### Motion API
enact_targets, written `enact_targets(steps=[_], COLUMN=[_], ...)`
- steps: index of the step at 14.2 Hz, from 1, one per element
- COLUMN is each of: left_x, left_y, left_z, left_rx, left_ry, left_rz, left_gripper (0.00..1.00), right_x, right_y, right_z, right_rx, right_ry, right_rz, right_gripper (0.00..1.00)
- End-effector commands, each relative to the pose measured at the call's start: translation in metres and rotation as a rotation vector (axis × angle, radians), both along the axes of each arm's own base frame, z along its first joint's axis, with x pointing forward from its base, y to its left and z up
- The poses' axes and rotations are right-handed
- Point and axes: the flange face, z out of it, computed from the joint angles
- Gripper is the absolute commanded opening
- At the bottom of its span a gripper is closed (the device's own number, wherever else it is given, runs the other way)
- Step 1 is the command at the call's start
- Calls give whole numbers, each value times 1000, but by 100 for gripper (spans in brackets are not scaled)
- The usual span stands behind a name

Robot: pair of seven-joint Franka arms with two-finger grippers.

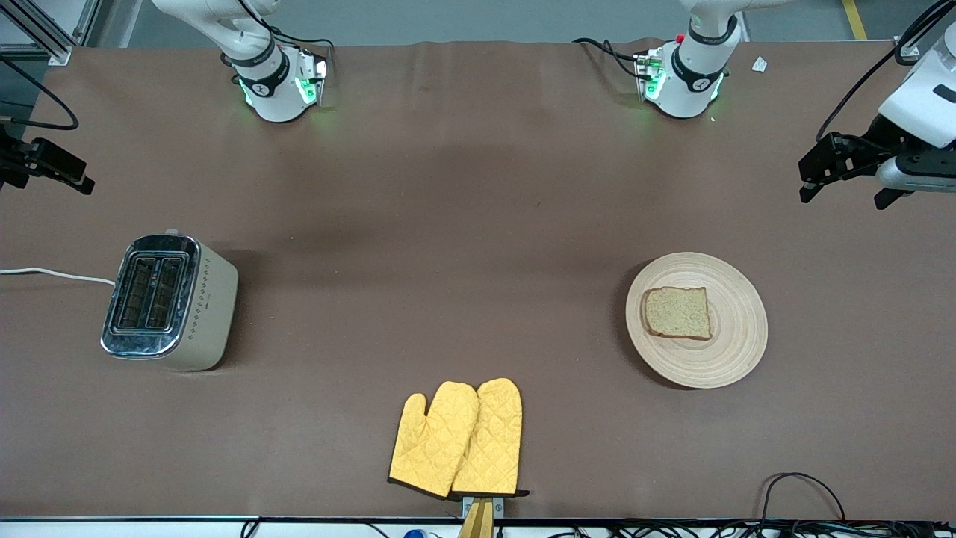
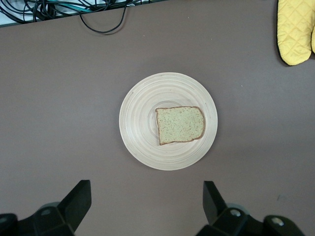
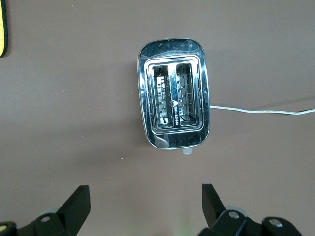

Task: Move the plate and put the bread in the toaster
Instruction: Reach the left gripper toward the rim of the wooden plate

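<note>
the wooden plate (image 1: 697,320) lies flat on the brown tabletop (image 1: 448,224) toward the left arm's end, with the bread slice (image 1: 677,313) lying flat on it, a little off centre and well inside the rim. in the left wrist view the same plate (image 2: 168,121) and bread (image 2: 180,125) show from above, both untouched.

the toaster (image 1: 170,302) stands upright toward the right arm's end of the tabletop, well apart from the plate, its two slots open to the top and its white cord (image 1: 52,274) trailing off toward the table's edge. the right wrist view looks straight down into the toaster (image 3: 173,114); both slots hold only their wire cages.

a pair of yellow oven mitts (image 1: 457,441) lies side by side, overlapping, nearer to the front camera than both toaster and plate, roughly between them.

the left gripper (image 2: 147,204) hangs in the air over bare tabletop near the plate, fingers spread wide and holding nothing. the right gripper (image 3: 146,205) hangs over bare tabletop near the toaster, fingers likewise spread wide and holding nothing.
</note>
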Motion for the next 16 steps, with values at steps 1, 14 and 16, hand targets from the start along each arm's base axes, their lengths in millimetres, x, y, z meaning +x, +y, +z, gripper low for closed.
enact_targets(steps=[1, 14, 16], left_x=[1, 96, 104], left_y=[4, 239, 258], left_z=[3, -293, -356], left_rx=[-12, -611, -694], left_ry=[-4, 291, 315], left_rz=[-8, 29, 24], left_gripper=[100, 100, 100], right_x=[-6, -7, -7], right_y=[1, -1, -1], right_z=[6, 5, 5], right_rx=[-4, -1, 1], right_ry=[-4, 3, 3], right_rz=[3, -3, -3], right_gripper=[100, 100, 100])
